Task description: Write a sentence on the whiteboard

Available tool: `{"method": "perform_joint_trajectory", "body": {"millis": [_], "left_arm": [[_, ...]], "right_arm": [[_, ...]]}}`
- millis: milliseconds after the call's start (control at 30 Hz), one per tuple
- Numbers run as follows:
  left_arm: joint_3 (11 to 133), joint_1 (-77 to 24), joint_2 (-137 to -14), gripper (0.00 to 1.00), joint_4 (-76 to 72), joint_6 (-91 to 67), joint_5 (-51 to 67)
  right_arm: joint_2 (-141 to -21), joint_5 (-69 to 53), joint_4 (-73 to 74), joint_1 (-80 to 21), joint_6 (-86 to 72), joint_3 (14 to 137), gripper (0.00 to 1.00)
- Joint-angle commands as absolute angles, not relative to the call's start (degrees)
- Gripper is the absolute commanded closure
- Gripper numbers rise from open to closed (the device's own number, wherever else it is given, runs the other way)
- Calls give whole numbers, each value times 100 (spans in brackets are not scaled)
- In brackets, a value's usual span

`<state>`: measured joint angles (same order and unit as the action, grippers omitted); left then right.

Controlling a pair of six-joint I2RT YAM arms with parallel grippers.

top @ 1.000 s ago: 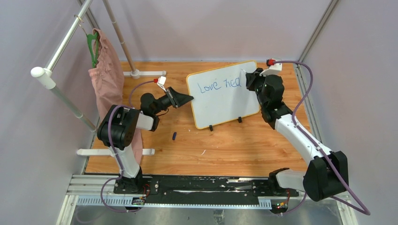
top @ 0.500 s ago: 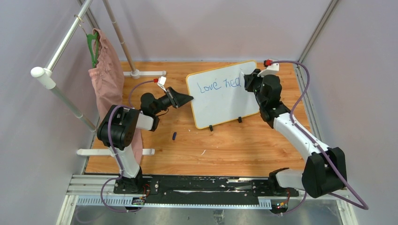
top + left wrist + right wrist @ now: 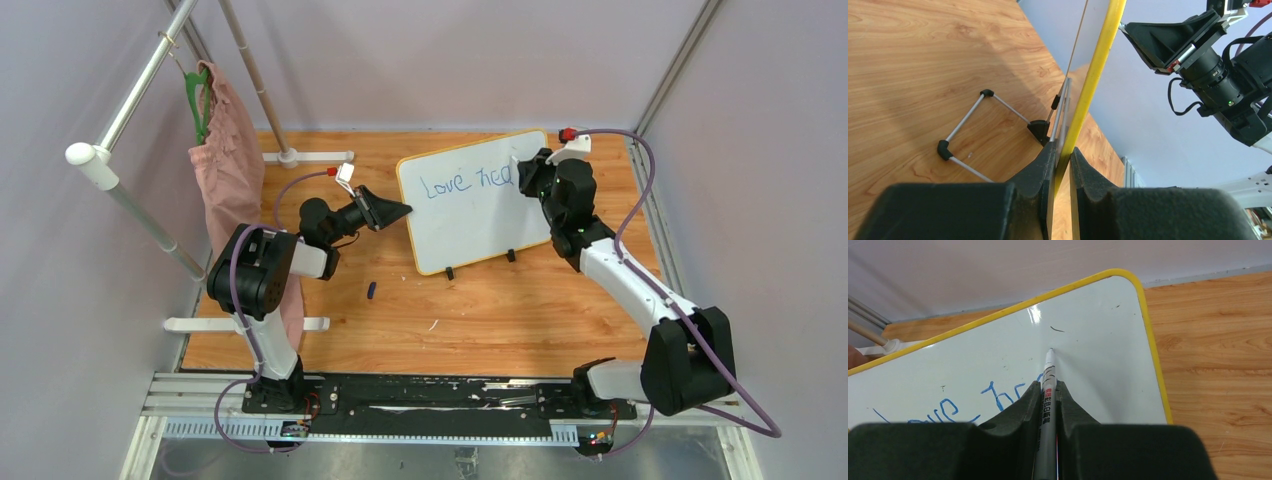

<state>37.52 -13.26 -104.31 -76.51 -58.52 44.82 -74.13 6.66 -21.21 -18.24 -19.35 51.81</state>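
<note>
Whiteboard (image 3: 470,225) edge pinched in left gripper (image 3: 1062,150), right gripper (image 3: 1048,385) clamping marker (image 3: 1049,367), tip at its upper right

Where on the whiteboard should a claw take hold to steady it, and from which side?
Its left yellow rim, from the left, one jaw on each face. The whiteboard stands propped as a thin panel, so that edge fits between the jaws and leaves the writing face clear. The left claw grips there.
</note>
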Motion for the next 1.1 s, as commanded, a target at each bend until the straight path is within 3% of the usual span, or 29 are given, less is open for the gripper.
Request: {"method": "perform_joint_trajectory", "body": {"millis": [0,1067], "left_arm": [[3757,-1345,-10292,91,-7637,-5888,4562],[3744,-1345,-10290,92,-7714,-5927,4527]], "right_arm": [[-7484,753,-2323,-1730,-2000,5373,100],[-7271,817,-1860,-1748,-2058,4702,100]]}}
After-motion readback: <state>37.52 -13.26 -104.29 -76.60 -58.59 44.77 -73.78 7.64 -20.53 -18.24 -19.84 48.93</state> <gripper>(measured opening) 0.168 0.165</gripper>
